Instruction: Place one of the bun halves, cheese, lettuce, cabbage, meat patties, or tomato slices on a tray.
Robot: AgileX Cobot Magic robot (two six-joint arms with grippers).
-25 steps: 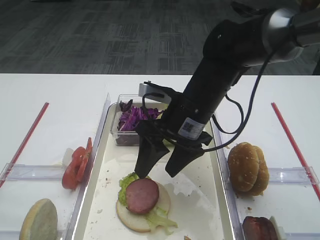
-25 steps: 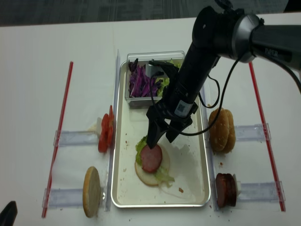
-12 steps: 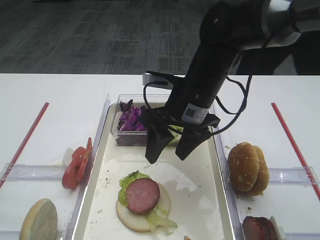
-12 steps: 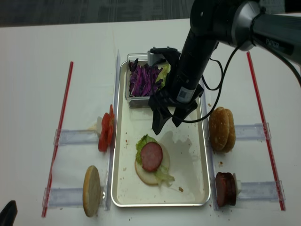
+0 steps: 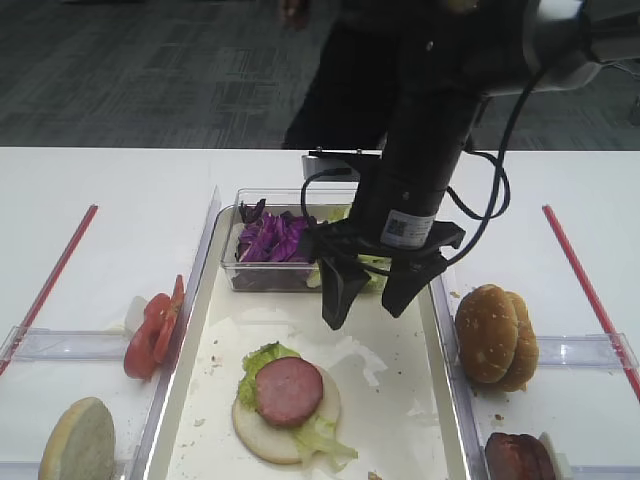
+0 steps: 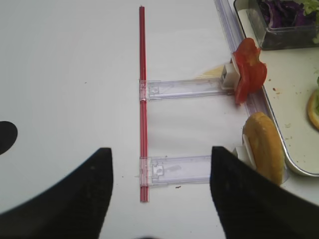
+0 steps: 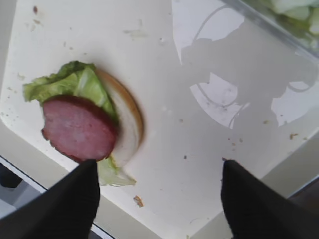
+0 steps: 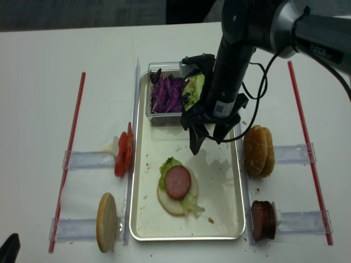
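On the cream tray lies a bun half with lettuce and a meat patty on top; the wrist view shows the same patty. My right gripper hangs open and empty above the tray's middle, up and to the right of that stack. The left gripper is open over the bare table left of the tray, near a bun half and tomato slices. Purple cabbage and green lettuce fill a clear tub.
Two bun halves and meat patties stand in holders right of the tray. Tomato slices and a bun half stand on the left. Red strips run along both sides. A dark figure stands behind the table.
The right gripper has moved away from the patty and drawn back toward the tub, still open and empty. The patty stays on the bun.
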